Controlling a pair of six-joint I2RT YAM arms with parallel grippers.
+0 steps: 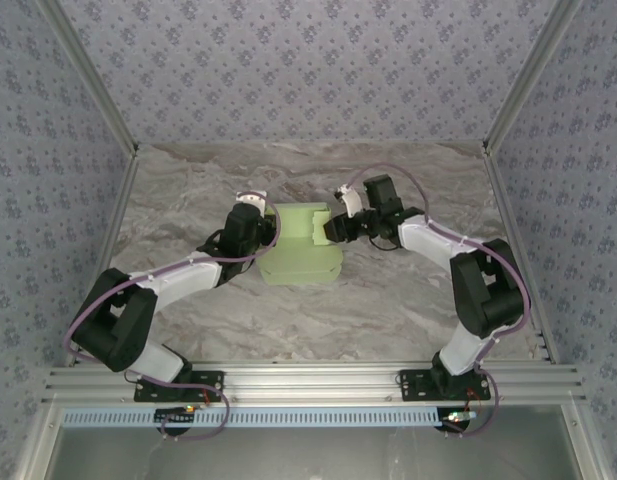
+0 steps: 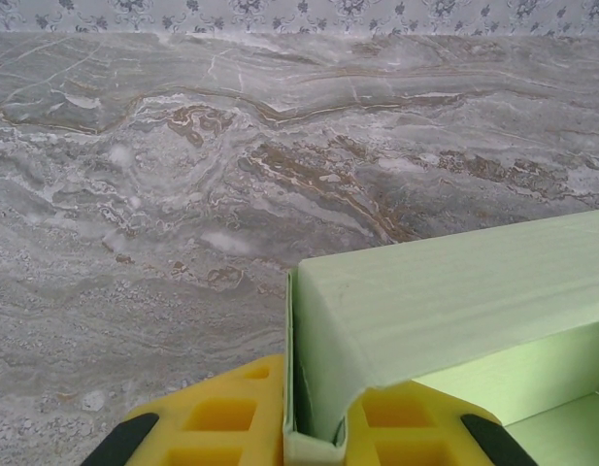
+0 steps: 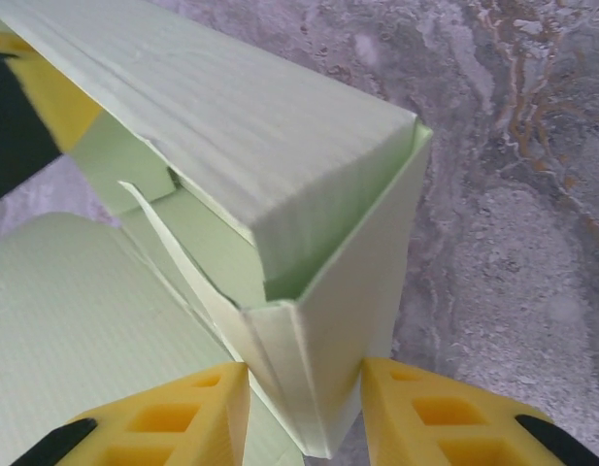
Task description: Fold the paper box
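We saw the paper box [image 1: 303,245] as thin matt card with a fine ribbed grain. The table [image 1: 408,300] looked like smooth marbled stone, faintly glossy. The fingers [image 2: 221,417] were matt yellow plastic, and the rail [image 1: 308,380] was brushed metal.

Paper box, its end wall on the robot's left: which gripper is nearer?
Left. The left gripper straddles that wall of the paper box; the right gripper sits at the opposite end, jaws around a corner.
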